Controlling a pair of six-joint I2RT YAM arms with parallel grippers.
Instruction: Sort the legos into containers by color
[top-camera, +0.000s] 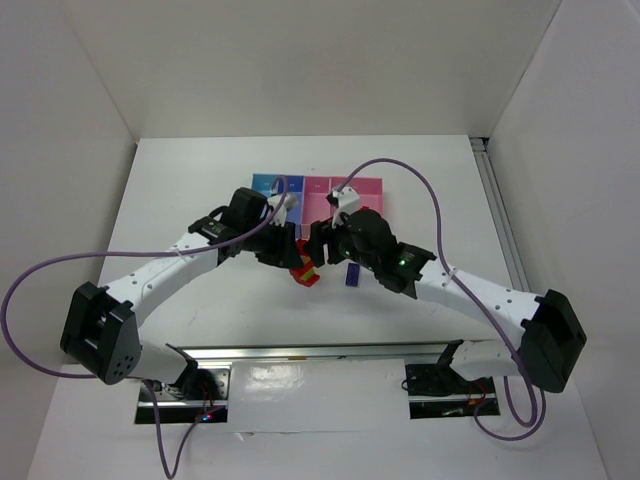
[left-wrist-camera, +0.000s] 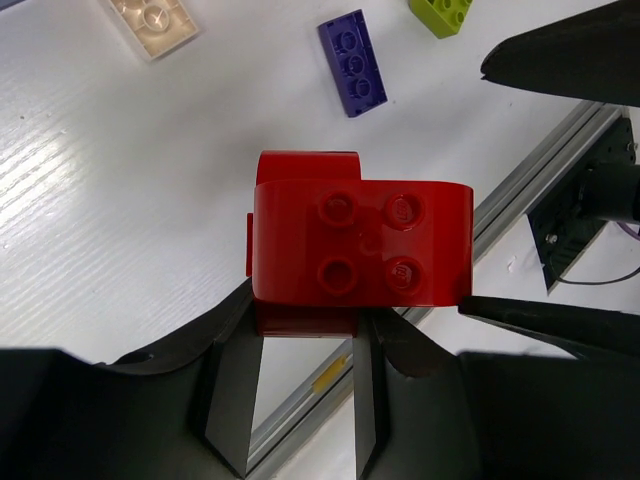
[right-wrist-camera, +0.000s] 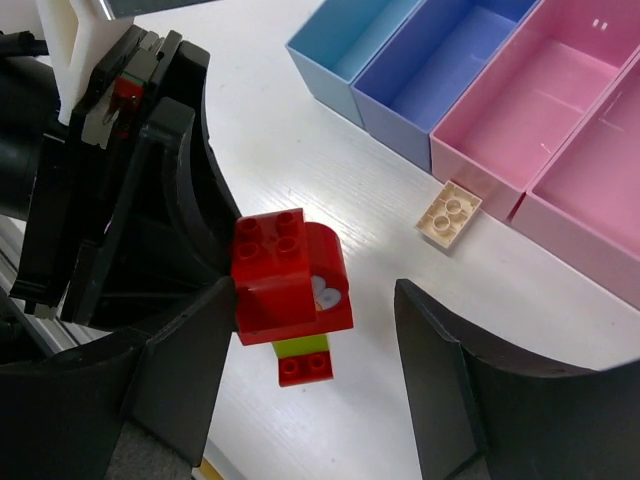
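The left gripper (left-wrist-camera: 305, 325) was clamped tight on a big red brick (left-wrist-camera: 360, 240). The right gripper (right-wrist-camera: 312, 320) had its two jaws apart, one on each side of that red brick. A tan brick (right-wrist-camera: 449, 214) lay on the white table (left-wrist-camera: 90, 200), just beside the narrow pink bin (right-wrist-camera: 520, 110). A purple brick (left-wrist-camera: 352, 62) and a yellow-green brick (left-wrist-camera: 442, 14) lay on the table too.
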